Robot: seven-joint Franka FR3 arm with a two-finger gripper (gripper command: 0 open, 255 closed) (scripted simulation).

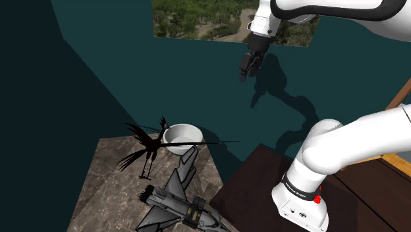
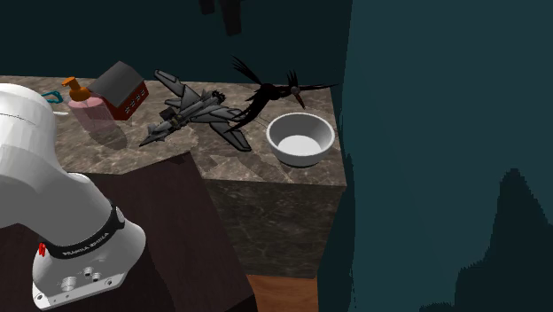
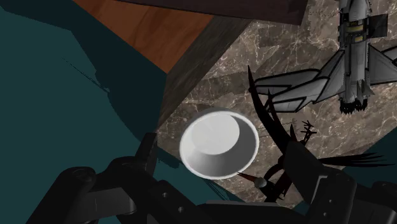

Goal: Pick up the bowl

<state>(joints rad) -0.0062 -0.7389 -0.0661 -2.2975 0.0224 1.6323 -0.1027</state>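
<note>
In the shoulder view the black bird figure (image 1: 153, 148) covers part of the bowl (image 1: 184, 134).

Teal walls (image 1: 99, 59), marbled counter (image 1: 109, 178), wooden floor (image 2: 282, 294)

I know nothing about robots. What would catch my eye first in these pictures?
The white bowl stands out brightest, sitting near the corner of a dark marble counter. Right beside it are a spiky black bird figure and a grey toy jet. The robot's black gripper hangs open in the air, well above the bowl.
</note>
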